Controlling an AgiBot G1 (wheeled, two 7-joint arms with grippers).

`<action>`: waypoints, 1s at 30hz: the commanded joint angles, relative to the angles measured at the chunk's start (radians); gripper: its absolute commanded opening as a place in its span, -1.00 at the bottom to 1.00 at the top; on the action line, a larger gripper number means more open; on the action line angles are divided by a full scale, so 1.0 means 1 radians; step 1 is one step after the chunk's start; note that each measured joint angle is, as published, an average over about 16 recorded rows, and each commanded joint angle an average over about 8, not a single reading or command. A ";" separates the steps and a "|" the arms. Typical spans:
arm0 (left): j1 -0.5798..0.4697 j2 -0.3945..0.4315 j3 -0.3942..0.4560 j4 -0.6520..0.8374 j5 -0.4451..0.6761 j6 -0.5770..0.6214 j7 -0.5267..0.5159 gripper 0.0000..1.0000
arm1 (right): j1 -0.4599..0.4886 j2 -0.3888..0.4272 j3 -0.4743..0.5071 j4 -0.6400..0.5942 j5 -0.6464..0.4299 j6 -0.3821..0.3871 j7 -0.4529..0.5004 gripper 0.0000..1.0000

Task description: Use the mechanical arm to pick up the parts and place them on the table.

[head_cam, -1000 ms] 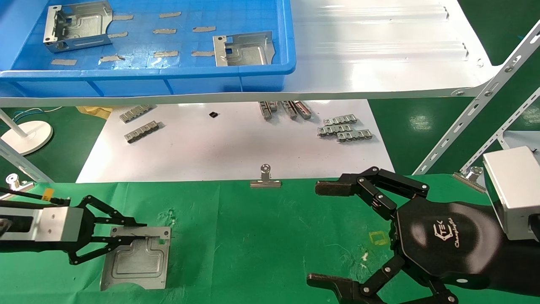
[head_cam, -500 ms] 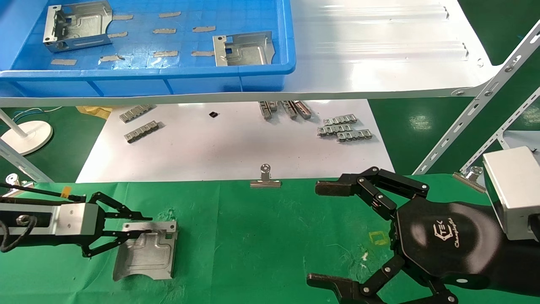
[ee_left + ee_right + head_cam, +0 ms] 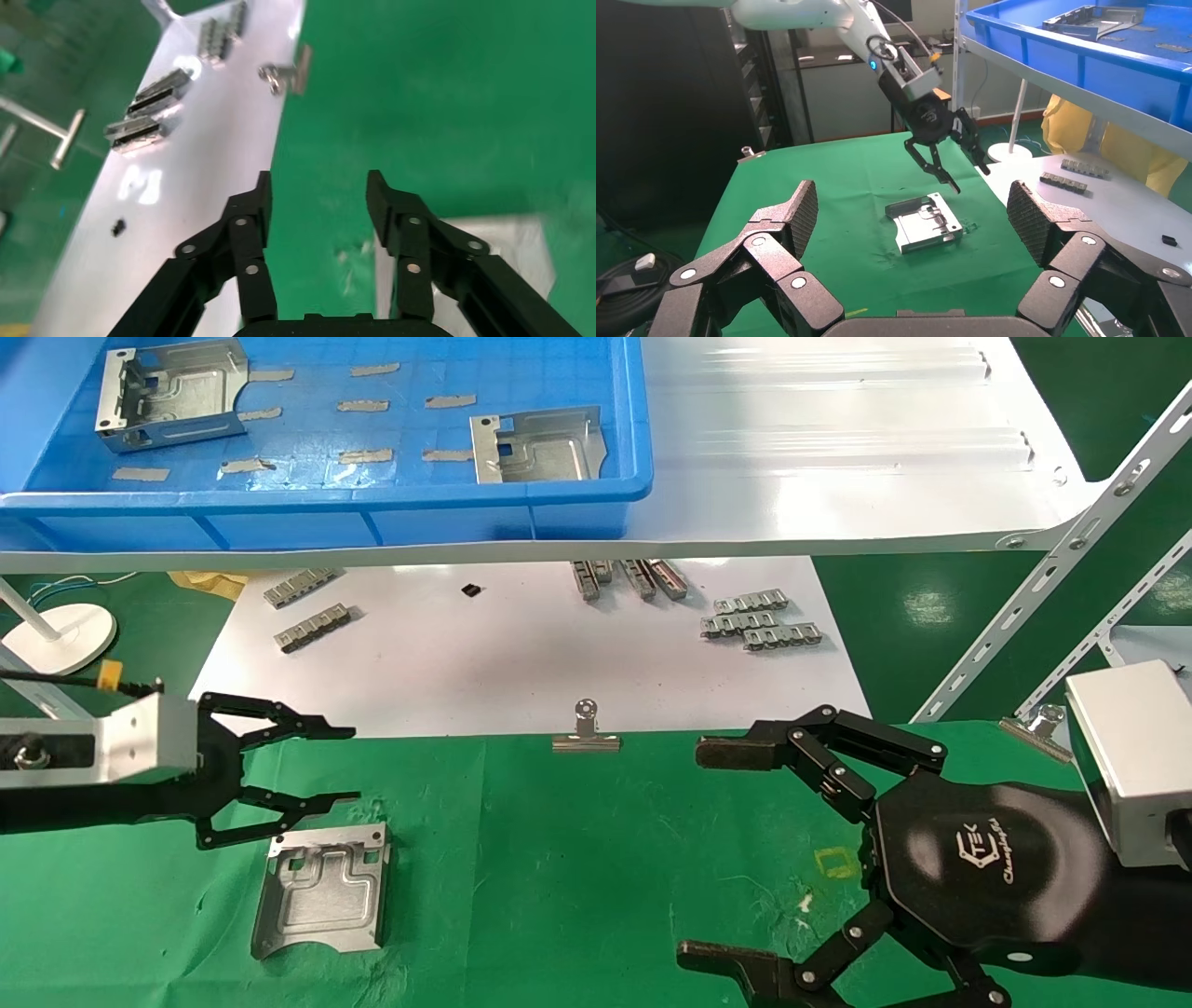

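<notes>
One shiny grey part [image 3: 321,889] lies flat on the green table [image 3: 559,859], near its left side. My left gripper [image 3: 349,764] hovers open just beyond that part, over the table's far edge, with nothing between its fingers. From its own wrist camera, the left gripper [image 3: 318,184] has only green cloth in its gap, with the part [image 3: 523,235] off to one side. Two more parts [image 3: 172,395] [image 3: 538,447] sit in the blue bin [image 3: 326,500]. My right gripper [image 3: 703,852] rests wide open and empty at the table's right. The right wrist view has the placed part [image 3: 925,223] below the left gripper [image 3: 968,179].
The blue bin stands on a glossy white shelf [image 3: 838,458] overhanging the back. Below it a white sheet [image 3: 521,663] carries small ribbed strips [image 3: 759,626]. A binder clip [image 3: 585,733] grips the table's far edge. Slanted shelf struts [image 3: 1043,589] run at the right.
My left gripper has opened and let go of the part, then lifted away toward the table's far edge. The part now lies on the cloth. The right arm has not moved.
</notes>
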 commanded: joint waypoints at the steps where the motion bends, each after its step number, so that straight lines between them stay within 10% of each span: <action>1: 0.015 -0.011 -0.009 -0.020 -0.037 0.005 -0.068 1.00 | 0.000 0.000 0.000 0.000 0.000 0.000 0.000 1.00; 30: 0.134 -0.049 -0.120 -0.208 -0.099 -0.011 -0.261 1.00 | 0.000 0.000 -0.001 -0.001 0.001 0.000 -0.001 1.00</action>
